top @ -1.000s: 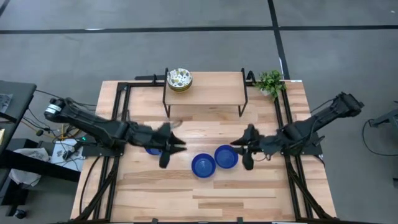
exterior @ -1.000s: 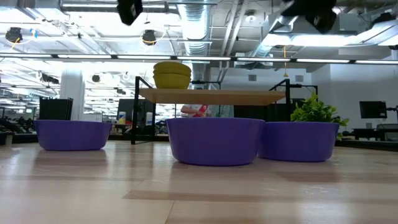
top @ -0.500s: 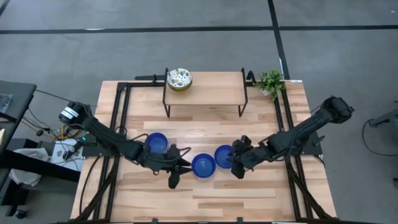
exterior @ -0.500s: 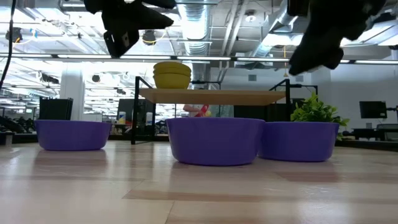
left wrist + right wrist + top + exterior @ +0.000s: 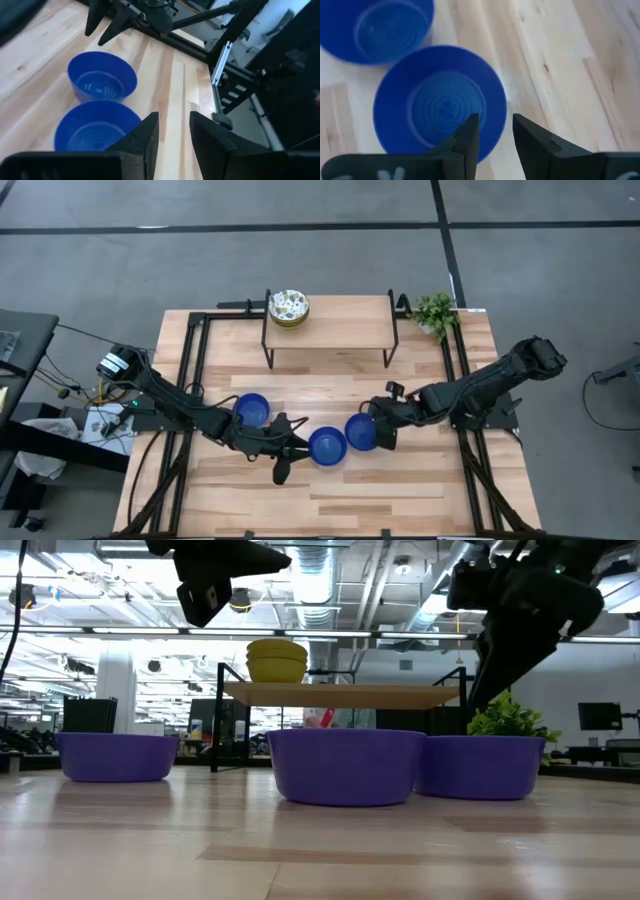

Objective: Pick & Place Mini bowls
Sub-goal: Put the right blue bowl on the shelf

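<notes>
Centrally in the high view, three glossy blue round mini bowls (image 5: pixel 327 446) sit on the wooden table (image 5: pixel 400 490), flanked by the open-fingered, empty left gripper (image 5: pixel 290 450) and right gripper (image 5: pixel 382 430).

Grey floor (image 5: pixel 320 250) with dark seams; exposed ducts (image 5: pixel 330 580) and strip-lit ceiling.

left gripper (image 5: pixel 290 452): fingers parted, well above the table | right gripper (image 5: pixel 384 432): fingers parted, low

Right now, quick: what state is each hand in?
Left hand: open, holding nothing, beside the middle blue bowl.
Right hand: open, empty, straddling the rim of the right blue bowl.
</notes>
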